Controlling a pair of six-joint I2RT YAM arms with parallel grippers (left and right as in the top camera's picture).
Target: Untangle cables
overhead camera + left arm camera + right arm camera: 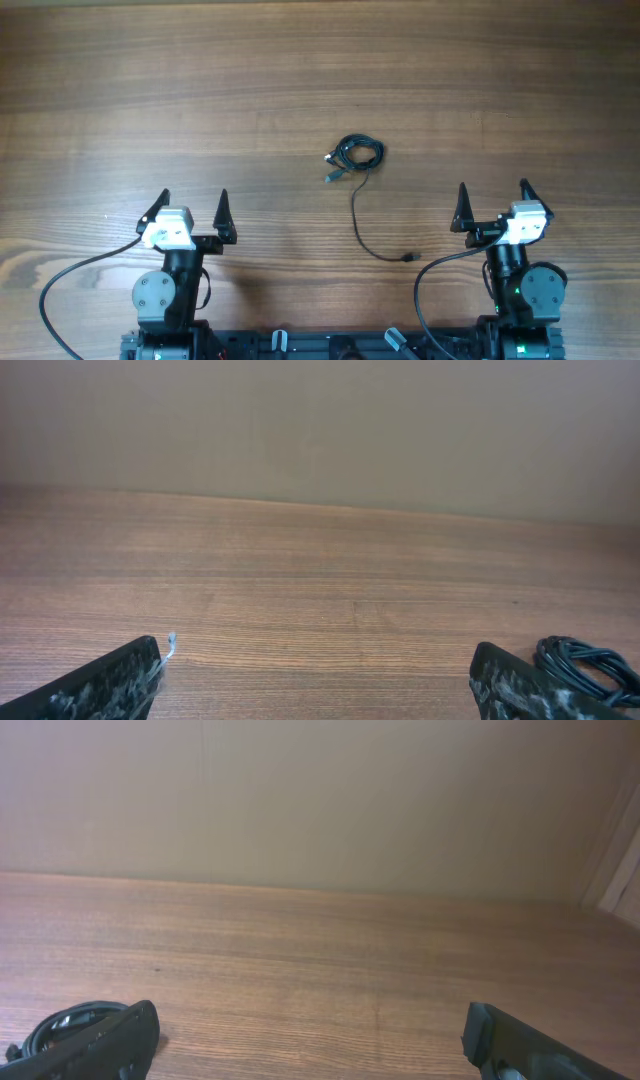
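A small tangle of thin black cables (358, 153) lies on the wooden table, right of centre, with a plug end at its lower left. One strand (362, 226) trails from it toward the front edge and ends in a tiny connector. My left gripper (192, 212) stands open near the front left, well away from the coil. On the front right my right gripper (493, 204) is open too, nothing between its fingers. The coil shows at the lower right of the left wrist view (590, 662) and at the lower left of the right wrist view (62, 1025), partly behind a fingertip.
A thicker black arm cable (75, 275) loops over the table at the front left, and another (440, 268) curves beside the right arm's base. A plain wall (320, 800) rises behind the table's far edge.
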